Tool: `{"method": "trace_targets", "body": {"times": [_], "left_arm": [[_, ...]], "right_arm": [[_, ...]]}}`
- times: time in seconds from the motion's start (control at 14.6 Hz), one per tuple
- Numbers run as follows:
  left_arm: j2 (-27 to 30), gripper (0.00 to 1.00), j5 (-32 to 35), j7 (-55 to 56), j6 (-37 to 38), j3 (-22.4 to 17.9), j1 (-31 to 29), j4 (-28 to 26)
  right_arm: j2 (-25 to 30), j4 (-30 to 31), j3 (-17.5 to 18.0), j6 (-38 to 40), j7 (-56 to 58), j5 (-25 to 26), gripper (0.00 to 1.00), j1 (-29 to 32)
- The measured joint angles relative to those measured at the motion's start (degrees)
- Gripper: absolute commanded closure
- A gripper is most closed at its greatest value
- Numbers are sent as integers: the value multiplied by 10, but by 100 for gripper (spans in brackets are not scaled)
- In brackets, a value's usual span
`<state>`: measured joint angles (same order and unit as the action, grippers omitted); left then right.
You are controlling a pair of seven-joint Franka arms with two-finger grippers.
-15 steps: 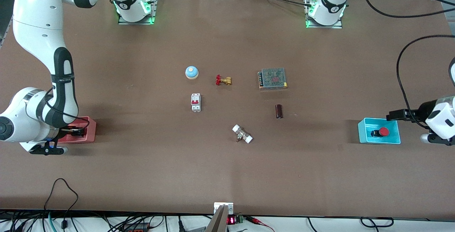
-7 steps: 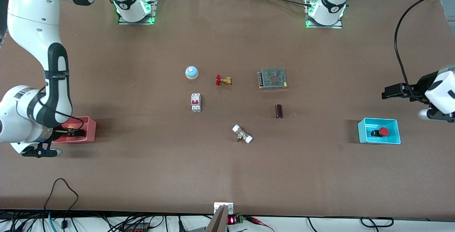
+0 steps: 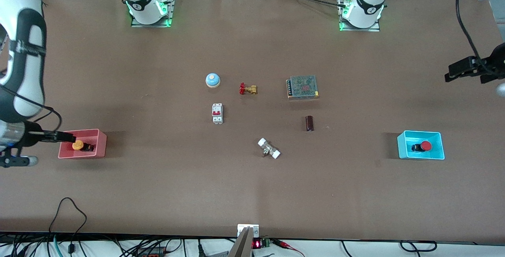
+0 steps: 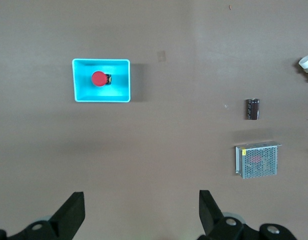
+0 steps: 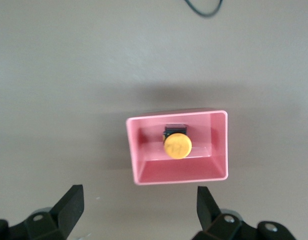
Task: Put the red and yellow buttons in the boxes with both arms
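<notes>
The red button [image 3: 425, 146] lies in the cyan box [image 3: 402, 146]; the yellow button [image 3: 77, 145] lies in the pink box [image 3: 101, 142]. Left gripper [image 4: 138, 215] and right gripper [image 5: 138, 210] hang wide and empty at opposite worktop edges.

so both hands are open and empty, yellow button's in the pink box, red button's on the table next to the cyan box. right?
One thing is wrong: the red button lies inside the cyan box, not beside it, as the left wrist view shows. The rest holds: the yellow button is in the pink box, and the left hand and the right hand are open and empty.
</notes>
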<state>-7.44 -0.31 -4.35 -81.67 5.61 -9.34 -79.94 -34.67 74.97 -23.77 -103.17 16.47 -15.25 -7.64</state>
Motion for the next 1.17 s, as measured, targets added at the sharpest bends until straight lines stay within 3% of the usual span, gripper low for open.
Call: {"method": "trace_targets", "body": {"times": [0.34, 0.69, 0.76, 1.03, 1.17], "left_arm": [[19, 0, 0, 0, 9, -17, 15, -10], [27, 0, 0, 0, 12, -75, 68, -11], [31, 0, 0, 0, 14, -83, 75, -11], [46, 0, 0, 0, 19, -92, 84, -17], [57, 0, 0, 0, 19, -92, 85, -25]], "right_arm": [[64, 1, 3, 42, -1, -1, 0, -46], [100, 2, 5, 72, -8, 14, 0, -48], [113, 2, 19, 83, -24, 37, 0, -42], [173, 12, 168, 116, -95, 139, 0, 53], [193, 24, 183, 144, -99, 148, 0, 69]]}}
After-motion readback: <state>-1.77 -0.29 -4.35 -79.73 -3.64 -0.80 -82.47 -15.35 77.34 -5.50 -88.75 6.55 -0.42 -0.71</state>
